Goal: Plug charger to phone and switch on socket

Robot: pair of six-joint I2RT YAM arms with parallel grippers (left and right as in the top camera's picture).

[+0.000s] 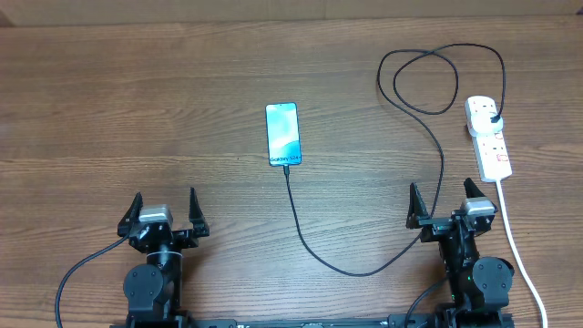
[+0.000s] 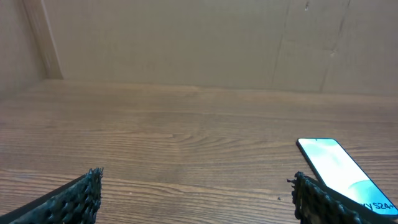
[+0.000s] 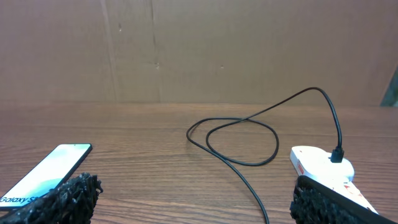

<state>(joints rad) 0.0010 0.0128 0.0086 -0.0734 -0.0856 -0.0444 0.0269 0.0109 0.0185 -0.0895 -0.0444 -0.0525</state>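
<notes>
The charger [image 1: 293, 205] is a thin, limp, light cable, best pinched at its stiff tip, which lies against the phone's [image 1: 282, 135] near end. Its plug sits in the socket [image 1: 489, 138], far right of the phone. The left fingers [image 1: 135, 210] and right fingers [image 1: 414, 208] are spread wide and hold nothing.

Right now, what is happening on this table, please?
Nothing is being handled. Both arms sit at the near edge of the table, with the left gripper and the right gripper open and empty. The charger has its plug in the socket. Its tip lies at the phone's near end; whether it is pushed in is unclear.
</notes>
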